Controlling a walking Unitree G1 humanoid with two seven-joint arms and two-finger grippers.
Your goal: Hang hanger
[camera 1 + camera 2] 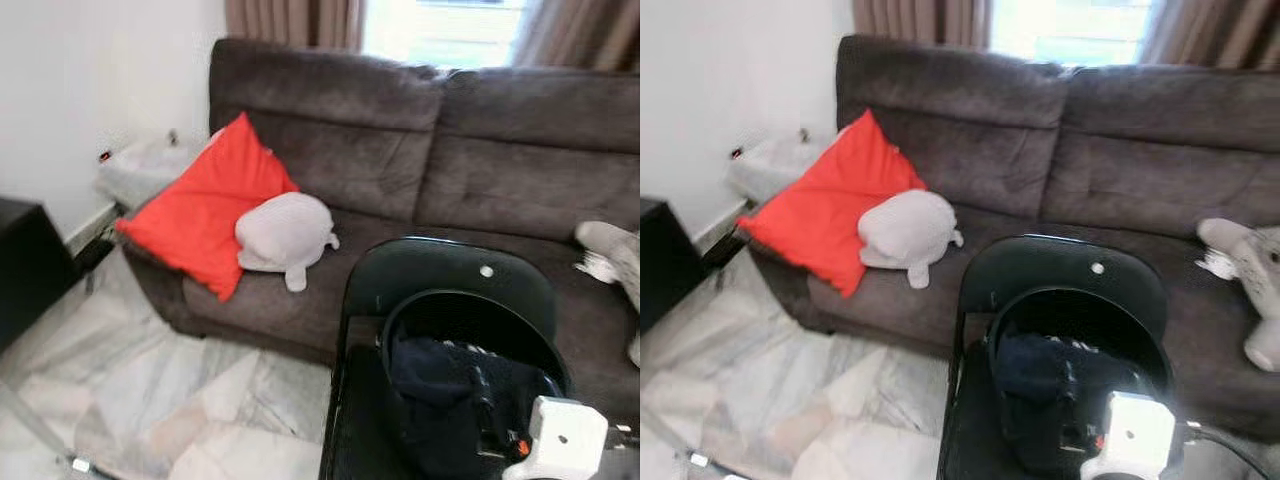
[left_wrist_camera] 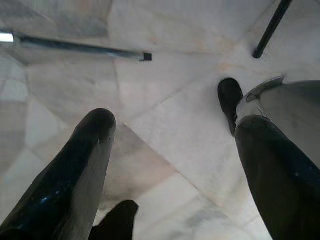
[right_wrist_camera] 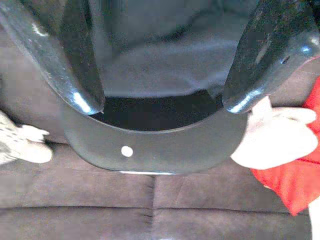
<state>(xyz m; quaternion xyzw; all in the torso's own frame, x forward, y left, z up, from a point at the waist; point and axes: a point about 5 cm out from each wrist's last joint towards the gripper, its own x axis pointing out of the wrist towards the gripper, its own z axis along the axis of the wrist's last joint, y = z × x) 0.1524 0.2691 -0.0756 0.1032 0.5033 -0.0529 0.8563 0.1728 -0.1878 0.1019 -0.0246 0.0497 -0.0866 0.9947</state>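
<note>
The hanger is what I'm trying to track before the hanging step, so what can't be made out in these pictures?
- Hanger: none can be told apart in the dark clothing in the bin on the black chair; head views are blurred.
- Right gripper: fingers apart over the clothing, but whether they touch it is unclear.
- Grey toy: cut off by the right edge.
- Left gripper: open above bare floor.

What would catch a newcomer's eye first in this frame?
The red cushion on the left end of the dark sofa stands out most, with a pale grey soft toy resting against it. In front of the sofa stands a black chair with dark clothing in a round black bin on its seat, and the right gripper hovers open just above it.
</note>
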